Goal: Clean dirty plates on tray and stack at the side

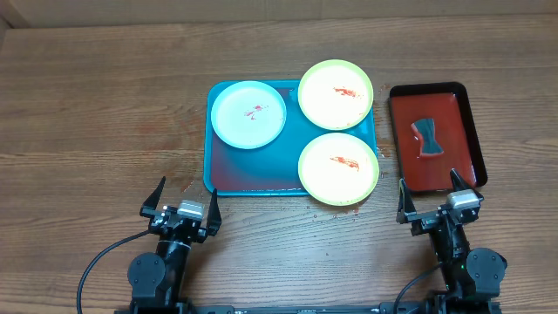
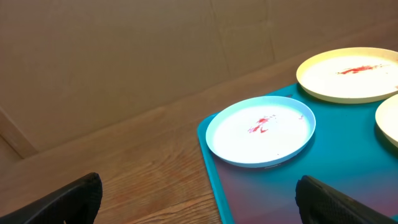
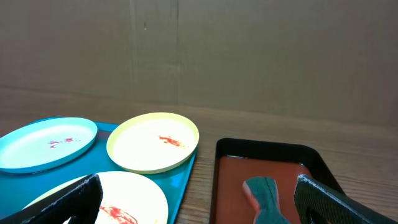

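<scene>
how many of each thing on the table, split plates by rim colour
mint-blue rimmed plate: 1
yellow-green rimmed plates: 2
turquoise tray: 1
red tray: 1
dark teal pad: 1
total: 6

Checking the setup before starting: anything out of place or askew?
The far yellow-green plate overhangs the turquoise tray's back rim, and the near yellow-green plate overhangs its front right corner, so neither sits fully inside the tray.
</scene>
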`<state>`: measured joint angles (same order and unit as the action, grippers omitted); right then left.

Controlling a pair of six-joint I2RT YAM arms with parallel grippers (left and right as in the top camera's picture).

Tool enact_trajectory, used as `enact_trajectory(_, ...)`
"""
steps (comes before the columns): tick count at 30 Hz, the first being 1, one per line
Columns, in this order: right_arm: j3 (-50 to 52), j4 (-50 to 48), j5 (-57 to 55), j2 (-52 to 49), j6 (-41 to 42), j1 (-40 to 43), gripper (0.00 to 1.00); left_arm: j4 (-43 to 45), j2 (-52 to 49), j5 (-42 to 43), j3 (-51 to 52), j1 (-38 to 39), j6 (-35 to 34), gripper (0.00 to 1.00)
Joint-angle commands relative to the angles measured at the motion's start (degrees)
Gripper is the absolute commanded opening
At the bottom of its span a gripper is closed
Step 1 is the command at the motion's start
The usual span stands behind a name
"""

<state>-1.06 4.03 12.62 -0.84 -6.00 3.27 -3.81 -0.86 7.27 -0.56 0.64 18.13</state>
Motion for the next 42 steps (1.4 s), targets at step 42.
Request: enact_trajectory(42,0.2,-4.9,2.0,0.7,0.3,-0.3,1.0,6.1,0.6,11.1,0.3,-0.3,-0.2,1.0)
